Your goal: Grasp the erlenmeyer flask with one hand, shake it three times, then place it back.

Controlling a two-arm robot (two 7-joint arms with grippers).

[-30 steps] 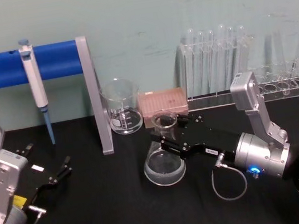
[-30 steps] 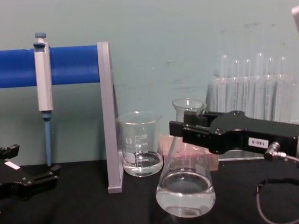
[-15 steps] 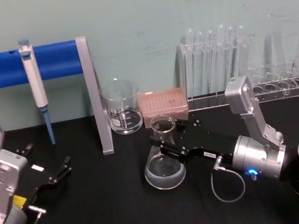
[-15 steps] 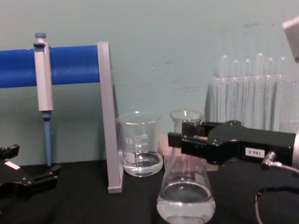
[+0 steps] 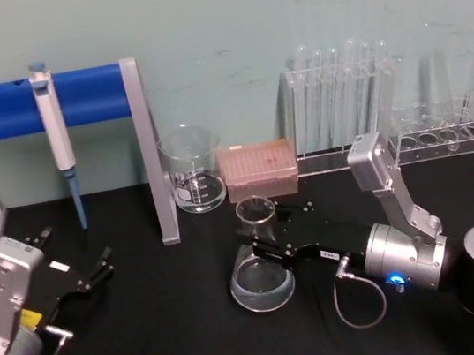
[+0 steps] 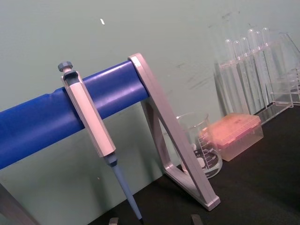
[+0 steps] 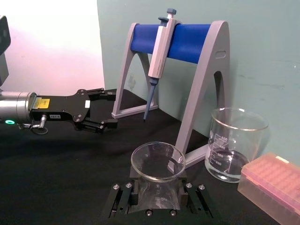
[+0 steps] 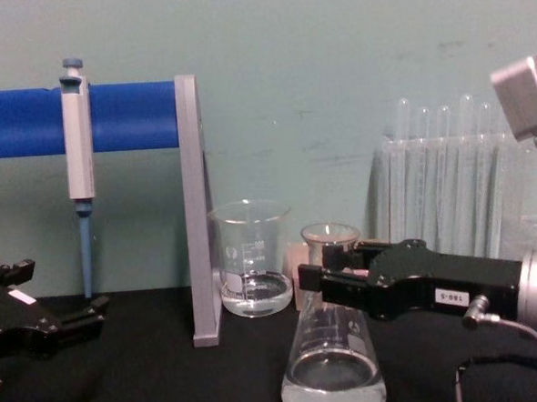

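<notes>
Right hand (image 5: 261,233) is clamped on the flask (image 5: 260,281) neck, just front-right of the beaker (image 5: 194,173). Left hand (image 7: 108,108) sits spread, well left of it. I'd go for a firm grip and small shakes so nothing sloshes out.

erlenmeyer flask (image 8: 332,379): base is cut off by the chest view's lower edge | neck is partly hidden behind a finger of the right hand (image 8: 320,272) | beaker (image 8: 250,257): printed scale can be read in the right wrist view
</notes>
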